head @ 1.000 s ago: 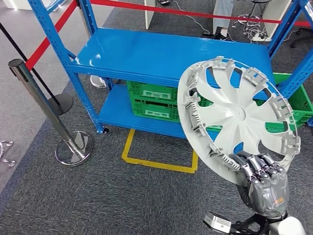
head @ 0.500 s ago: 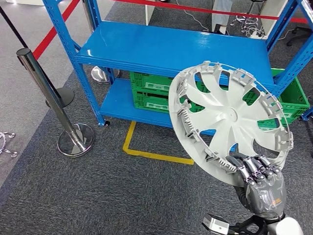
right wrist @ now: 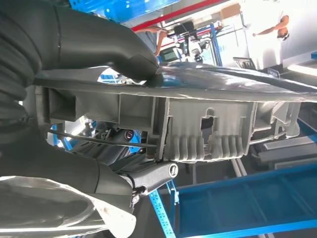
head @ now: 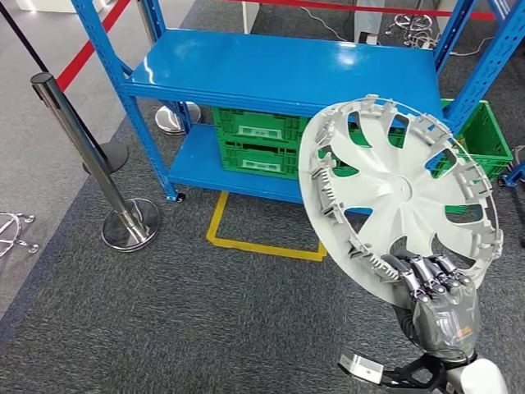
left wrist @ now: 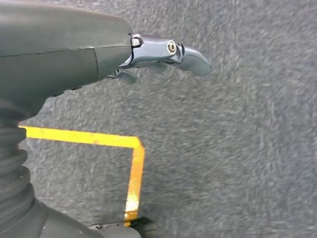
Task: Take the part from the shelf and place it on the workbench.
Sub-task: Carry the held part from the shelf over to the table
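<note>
The part is a grey wheel cover (head: 396, 193) with curved spokes and clips around its rim. My right hand (head: 443, 308) grips its lower rim at the lower right of the head view and holds it tilted, in the air in front of the blue shelf (head: 279, 70). In the right wrist view the thumb (right wrist: 112, 49) presses on one face of the wheel cover (right wrist: 194, 124) and the fingers (right wrist: 149, 176) curl under the rim. My left hand (left wrist: 112, 52) hangs over the grey carpet with its fingers straight, holding nothing.
Green crates (head: 257, 144) stand on the shelf's lower board. A yellow taped square (head: 266, 238) marks the carpet in front of the shelf. A chrome stanchion (head: 93, 164) with a red belt stands at the left. Dark carpet stretches toward me.
The whole picture has shifted a little, so the camera moved. The wheel cover stays in my right hand's grip with the same tilt.
</note>
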Action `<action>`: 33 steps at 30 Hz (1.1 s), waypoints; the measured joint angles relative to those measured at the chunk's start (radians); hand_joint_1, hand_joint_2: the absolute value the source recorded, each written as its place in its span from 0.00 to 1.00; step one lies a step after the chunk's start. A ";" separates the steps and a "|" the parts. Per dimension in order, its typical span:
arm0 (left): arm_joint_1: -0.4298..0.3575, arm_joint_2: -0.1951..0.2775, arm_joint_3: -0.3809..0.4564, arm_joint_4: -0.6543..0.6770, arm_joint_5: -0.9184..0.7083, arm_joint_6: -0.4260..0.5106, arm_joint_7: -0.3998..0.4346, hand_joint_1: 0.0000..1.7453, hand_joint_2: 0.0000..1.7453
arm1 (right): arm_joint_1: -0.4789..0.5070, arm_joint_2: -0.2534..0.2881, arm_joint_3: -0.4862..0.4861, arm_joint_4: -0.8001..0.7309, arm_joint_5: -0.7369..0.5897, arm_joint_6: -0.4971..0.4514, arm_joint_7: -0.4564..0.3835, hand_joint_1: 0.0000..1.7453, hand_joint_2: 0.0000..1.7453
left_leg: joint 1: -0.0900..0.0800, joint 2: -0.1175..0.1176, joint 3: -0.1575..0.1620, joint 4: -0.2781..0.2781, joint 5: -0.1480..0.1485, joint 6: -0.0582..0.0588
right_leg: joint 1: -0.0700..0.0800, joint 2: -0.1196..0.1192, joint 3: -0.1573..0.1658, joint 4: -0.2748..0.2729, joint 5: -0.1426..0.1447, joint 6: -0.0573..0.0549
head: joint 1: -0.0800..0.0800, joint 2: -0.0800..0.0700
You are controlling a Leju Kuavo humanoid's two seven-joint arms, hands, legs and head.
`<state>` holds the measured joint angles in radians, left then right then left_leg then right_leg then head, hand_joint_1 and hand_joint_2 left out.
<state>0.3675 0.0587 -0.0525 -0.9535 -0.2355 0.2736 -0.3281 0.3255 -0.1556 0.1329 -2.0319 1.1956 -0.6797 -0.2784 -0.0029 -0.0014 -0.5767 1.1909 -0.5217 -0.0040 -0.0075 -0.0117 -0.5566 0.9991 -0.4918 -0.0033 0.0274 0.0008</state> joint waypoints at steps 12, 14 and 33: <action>0.017 -0.011 0.011 -0.016 -0.036 -0.036 0.002 0.00 1.00 | -0.008 0.000 0.027 0.007 0.026 0.000 0.023 1.00 1.00 | -0.007 0.008 0.037 -0.223 0.066 0.046 | -0.004 0.008 -0.096 0.273 -0.151 0.051 | 0.007 0.000; 0.017 -0.013 0.011 -0.017 -0.037 -0.037 0.002 0.00 1.00 | -0.009 0.000 0.032 0.010 0.028 0.000 0.024 1.00 1.00 | -0.007 0.009 0.003 -0.213 0.085 0.042 | -0.005 0.007 -0.050 0.256 -0.089 0.054 | 0.007 0.000; 0.035 -0.029 0.040 -0.072 -0.085 -0.085 0.032 0.00 1.00 | -0.027 -0.020 0.066 0.013 0.064 0.000 0.100 1.00 1.00 | -0.004 0.001 0.150 -0.180 -0.031 0.008 | 0.009 -0.002 -0.059 0.010 0.057 0.006 | 0.004 0.000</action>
<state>0.4024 0.0295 -0.0129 -1.0260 -0.3207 0.1883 -0.2959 0.2985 -0.1760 0.1993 -2.0188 1.2591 -0.6799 -0.1782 -0.0066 -0.0007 -0.4270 1.0104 -0.5526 0.0036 0.0011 -0.0135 -0.6151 1.0093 -0.4351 0.0031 0.0310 0.0008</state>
